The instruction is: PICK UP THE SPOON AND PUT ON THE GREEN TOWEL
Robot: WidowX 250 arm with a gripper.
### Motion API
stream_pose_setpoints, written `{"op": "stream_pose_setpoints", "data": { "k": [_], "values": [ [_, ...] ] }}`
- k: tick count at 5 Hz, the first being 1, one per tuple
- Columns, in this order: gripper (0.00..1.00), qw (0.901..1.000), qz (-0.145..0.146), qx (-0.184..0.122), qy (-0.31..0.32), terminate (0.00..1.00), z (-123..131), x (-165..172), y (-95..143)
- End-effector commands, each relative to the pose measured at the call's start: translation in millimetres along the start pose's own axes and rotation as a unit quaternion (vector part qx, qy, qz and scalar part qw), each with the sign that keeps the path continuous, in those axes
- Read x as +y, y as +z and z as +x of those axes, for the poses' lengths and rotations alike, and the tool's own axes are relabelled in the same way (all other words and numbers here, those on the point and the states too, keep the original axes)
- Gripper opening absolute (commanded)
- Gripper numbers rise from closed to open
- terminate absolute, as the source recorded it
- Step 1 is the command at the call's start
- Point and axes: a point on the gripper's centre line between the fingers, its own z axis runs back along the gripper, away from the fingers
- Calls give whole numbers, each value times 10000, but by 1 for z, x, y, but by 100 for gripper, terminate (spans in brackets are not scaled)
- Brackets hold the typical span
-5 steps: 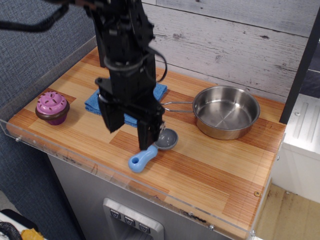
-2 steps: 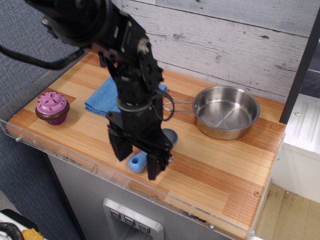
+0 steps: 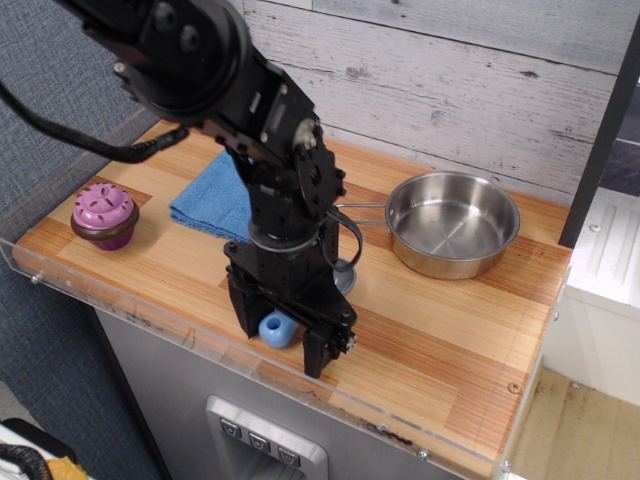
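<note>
Hand: black hand [image 3: 283,338] low over the front of the surface, its two fingers spread and pointing down, one on each side of the spoon's handle; whether the pads touch the handle cannot be told.
Arm: black jointed arm [image 3: 200,70] comes in from the upper left and bends down over the spoon, hiding part of the towel's right side.
Spoon: spoon [image 3: 276,328] lies on the surface near the front edge; its light-blue handle end shows between the fingers, and a bit of its grey bowl peeks out behind the hand, toward the pan.
Green towel: green towel [image 3: 212,200], bright blue in colour, lies flat behind the hand, well apart from the spoon.
Pan: steel pan [image 3: 452,222] sits to the right, its wire handle pointing left toward the arm.
Cupcake: purple toy cupcake [image 3: 104,215] stands at the left end.
Surface: wooden surface [image 3: 430,330] with a clear plastic lip along the front.
</note>
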Motion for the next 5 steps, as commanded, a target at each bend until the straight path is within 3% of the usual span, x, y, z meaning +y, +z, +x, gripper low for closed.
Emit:
{"op": "stream_pose_setpoints", "data": {
  "k": [1, 2, 3, 4, 5],
  "values": [
    [0, 9999, 72, -117, -49, 0, 2, -3, 8],
    [0, 9999, -35, -137, -86, 0, 4, -7, 15],
    [0, 9981, -400, -275, -385, 0, 9, -12, 38],
    [0, 9960, -491, -706, -260, 0, 18, 10, 88],
    [0, 9959, -375, -775, 257, 0, 22, 59, 106]
  ]
}}
